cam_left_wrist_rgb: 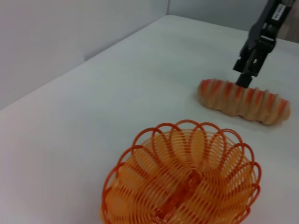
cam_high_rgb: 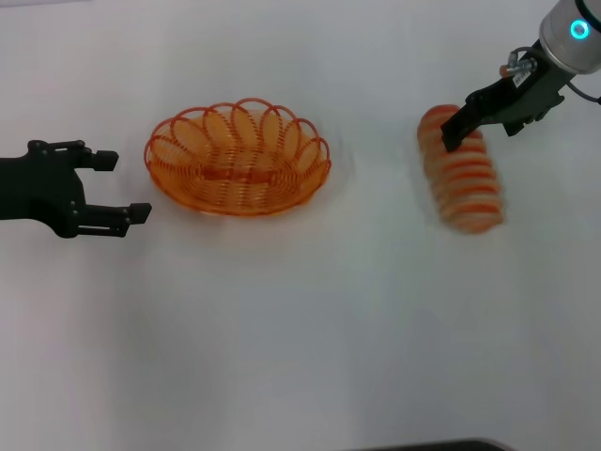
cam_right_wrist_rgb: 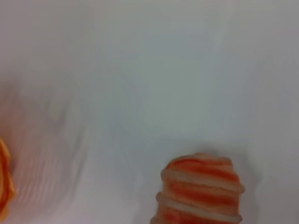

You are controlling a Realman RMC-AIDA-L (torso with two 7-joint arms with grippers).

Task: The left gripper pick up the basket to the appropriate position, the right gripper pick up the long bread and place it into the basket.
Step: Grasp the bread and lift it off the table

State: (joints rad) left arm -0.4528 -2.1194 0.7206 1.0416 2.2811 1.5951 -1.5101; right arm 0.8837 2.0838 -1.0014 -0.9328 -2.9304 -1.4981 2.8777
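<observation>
The orange wire basket (cam_high_rgb: 238, 160) sits flat on the white desk (cam_high_rgb: 300, 338), left of centre in the head view, with its scalloped rim up and nothing inside it. The left hand (cam_high_rgb: 124, 186) hovers low at the desk's left side, just beside the basket's left rim but not touching it; its 2 black fingers (cam_high_rgb: 99, 160) point toward the basket and are spread wide with nothing between them. The long bread (cam_high_rgb: 461, 171) lies well apart from the basket, on the right side of the desk, its striped length running from the far side toward the near side with a slight slant. The right hand (cam_high_rgb: 456, 125) comes in from the upper right corner of the head view, with a round blue-green light (cam_high_rgb: 579, 30) on the arm above it, and its black fingers reach down at the far end of the loaf. The left wrist view shows that hand (cam_left_wrist_rgb: 247, 77) standing over the bread (cam_left_wrist_rgb: 243, 101) near one end, its tip at or just above the crust, while the basket (cam_left_wrist_rgb: 182, 179) fills the foreground. Its fingers are open, not closed on the loaf. The right wrist view shows one rounded end of the bread (cam_right_wrist_rgb: 200, 191) against the bare desk, and a bit of the basket at the left edge.
</observation>
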